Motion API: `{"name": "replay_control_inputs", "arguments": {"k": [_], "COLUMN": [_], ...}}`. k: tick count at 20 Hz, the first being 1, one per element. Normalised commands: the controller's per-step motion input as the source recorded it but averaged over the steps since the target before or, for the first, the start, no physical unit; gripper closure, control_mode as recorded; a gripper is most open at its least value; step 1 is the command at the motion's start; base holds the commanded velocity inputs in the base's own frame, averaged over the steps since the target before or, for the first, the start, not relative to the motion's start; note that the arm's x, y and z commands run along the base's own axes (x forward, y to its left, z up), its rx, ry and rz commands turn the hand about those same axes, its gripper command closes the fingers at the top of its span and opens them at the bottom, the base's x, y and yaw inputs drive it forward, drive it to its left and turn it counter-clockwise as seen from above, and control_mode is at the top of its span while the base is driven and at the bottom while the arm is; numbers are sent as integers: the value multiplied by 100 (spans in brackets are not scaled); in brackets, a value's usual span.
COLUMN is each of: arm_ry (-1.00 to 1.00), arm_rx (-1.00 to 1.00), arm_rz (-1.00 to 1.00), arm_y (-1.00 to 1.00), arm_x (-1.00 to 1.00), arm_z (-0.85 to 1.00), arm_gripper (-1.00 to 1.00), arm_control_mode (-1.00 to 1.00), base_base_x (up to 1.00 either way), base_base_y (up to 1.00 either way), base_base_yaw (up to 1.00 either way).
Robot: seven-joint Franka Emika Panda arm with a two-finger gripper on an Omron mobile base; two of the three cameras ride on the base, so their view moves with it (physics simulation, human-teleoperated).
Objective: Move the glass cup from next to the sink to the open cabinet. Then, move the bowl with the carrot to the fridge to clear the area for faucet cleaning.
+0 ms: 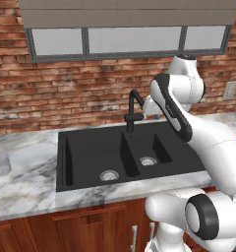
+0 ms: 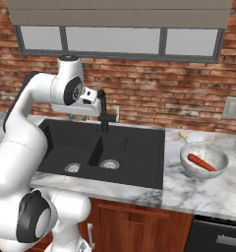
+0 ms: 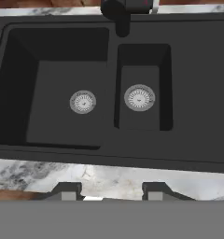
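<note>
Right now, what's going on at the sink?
Nothing is held yet. The gripper hangs open above the sink, by the faucet. The cup stands on the counter left of the sink. The bowl, carrot inside, sits on the right. Neither has been moved.

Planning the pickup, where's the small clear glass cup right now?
In the left base view, the clear cylindrical glass cup stands on the marble counter, left of the black double-basin sink.

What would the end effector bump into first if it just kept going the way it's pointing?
Probably the sink. The open end effector points down at the black basins, roughly at the divider between the two drains, with nothing in between. Depth is hard to judge.
</note>
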Motion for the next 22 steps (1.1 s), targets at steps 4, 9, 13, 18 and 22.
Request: {"name": "replay_control_inputs", "arguments": {"k": [4, 9, 13, 18, 22], "arm_ry": [1, 0, -1, 0, 0], "arm_rx": [0, 0, 1, 0, 0], "arm_rz": [0, 0, -2, 0, 0], "arm_y": [0, -1, -7, 0, 0], "arm_x": [-15, -21, -22, 0, 0], "arm_z": [-6, -1, 0, 0, 0], "arm_gripper": [-100, -100, -100, -100, -100], "arm_control_mode": [-100, -100, 100, 100, 100], "base_base_x": [0, 0, -51, -13, 36], "base_base_y": [0, 0, -62, -100, -100], "base_base_yaw": [0, 0, -13, -27, -15]}}
